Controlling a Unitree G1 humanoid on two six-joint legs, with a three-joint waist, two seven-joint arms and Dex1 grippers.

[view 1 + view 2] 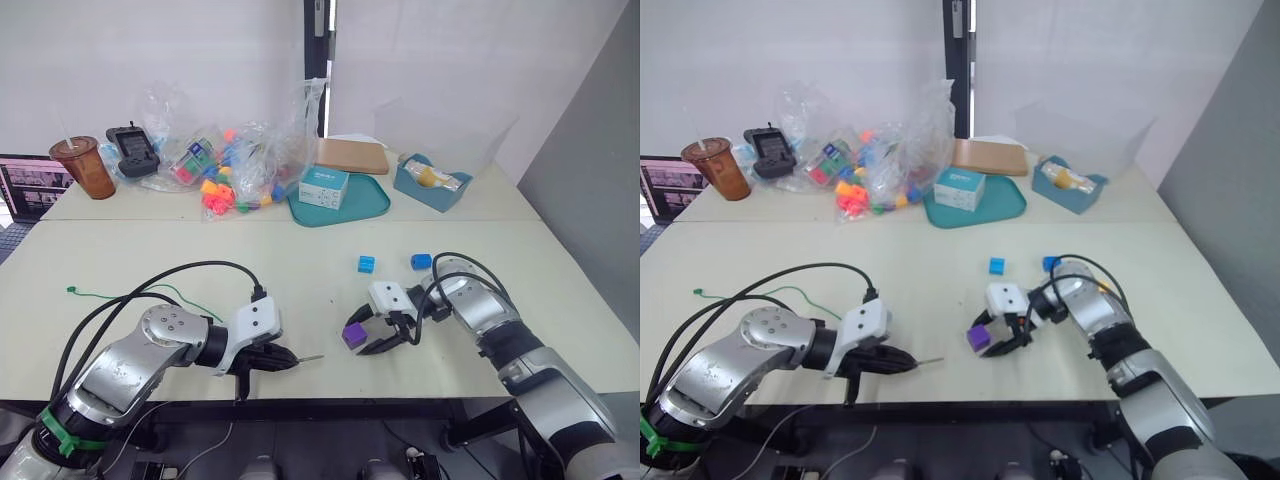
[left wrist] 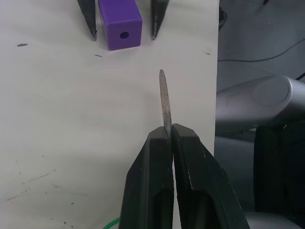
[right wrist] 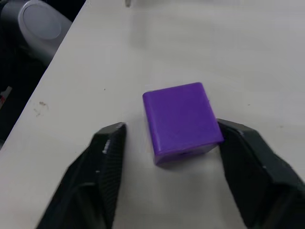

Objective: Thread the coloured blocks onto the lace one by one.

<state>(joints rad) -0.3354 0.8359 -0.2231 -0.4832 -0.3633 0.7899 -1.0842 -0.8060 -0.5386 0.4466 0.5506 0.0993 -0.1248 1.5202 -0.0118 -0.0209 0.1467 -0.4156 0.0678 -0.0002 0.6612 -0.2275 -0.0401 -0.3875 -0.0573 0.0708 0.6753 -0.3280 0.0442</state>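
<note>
Left wrist view gives me the clearest read on my left gripper [image 2: 169,136]: both fingers are pressed together on the grey needle tip [image 2: 164,102] of the lace [image 1: 130,296], and the tip sticks straight out past the fingertips toward the purple block [image 2: 121,26]. The hole in that block's near face is visible, slightly off the line of the tip. Tip and block are apart, not touching.

Right wrist view shows my right gripper [image 3: 169,138] with fingers apart, one on each side of the purple block. One finger [image 3: 238,143] sits against or just beside the block's corner; the other [image 3: 107,148] stands clear of it. The block rests on the table [image 1: 300,270].

From the head camera, I see both grippers near the front table edge, facing each other, with the purple block between them. The green lace trails from the left gripper back to the left, ending in a small loop [image 1: 72,290]. A light blue block [image 1: 366,264] and a dark blue block [image 1: 421,261] lie on the table just behind the right gripper.
</note>
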